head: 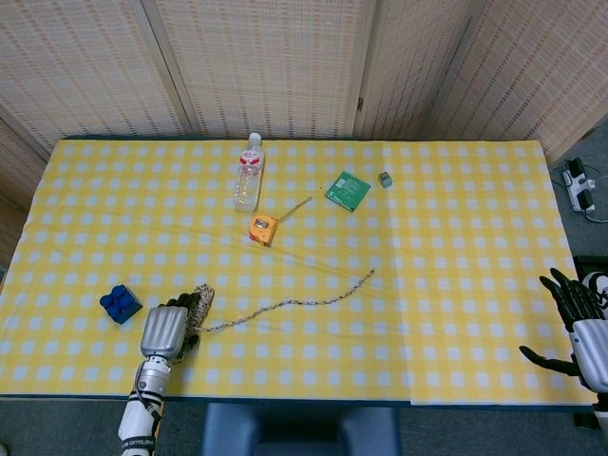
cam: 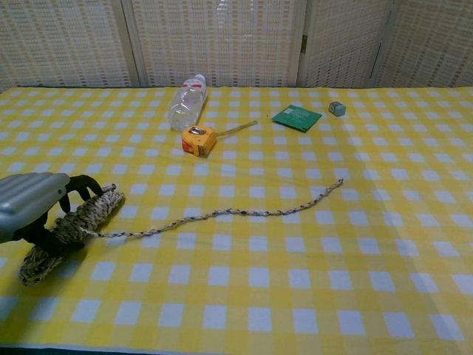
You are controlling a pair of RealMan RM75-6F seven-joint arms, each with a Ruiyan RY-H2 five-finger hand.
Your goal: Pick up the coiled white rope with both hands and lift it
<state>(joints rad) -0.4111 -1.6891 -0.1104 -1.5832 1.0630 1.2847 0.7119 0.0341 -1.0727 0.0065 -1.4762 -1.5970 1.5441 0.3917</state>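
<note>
Broadly, the table point(head: 456, 237) fills the head view under a yellow-and-white checked cloth. Down at about seven o'clock on it, near the front edge, the left hand point(head: 164, 330) is wrapped around the rope coil point(cam: 70, 227); in the chest view its dark fingers point(cam: 80, 186) curl over the top of the bundle, so it is grasping the coil, which lies tilted with one end toward the table's front edge. From the coil a loose tail of rope point(head: 294, 302) trails across the cloth toward two o'clock, ending near the table's middle. The right hand point(head: 579, 328) hangs off the table's edge at about four o'clock, well apart from the rope, fingers spread and holding nothing. A clear water bottle point(head: 248, 173) lies at about eleven o'clock from the centre, cap pointing to the back wall. A green card point(head: 348, 190) sits at one o'clock, with a small grey cube point(head: 385, 179) just beside it. An orange tape measure point(head: 263, 229) rests near the bottle, at its five o'clock, its tape partly pulled out. A blue block point(head: 120, 303) sits at nine o'clock from the left hand.
</note>
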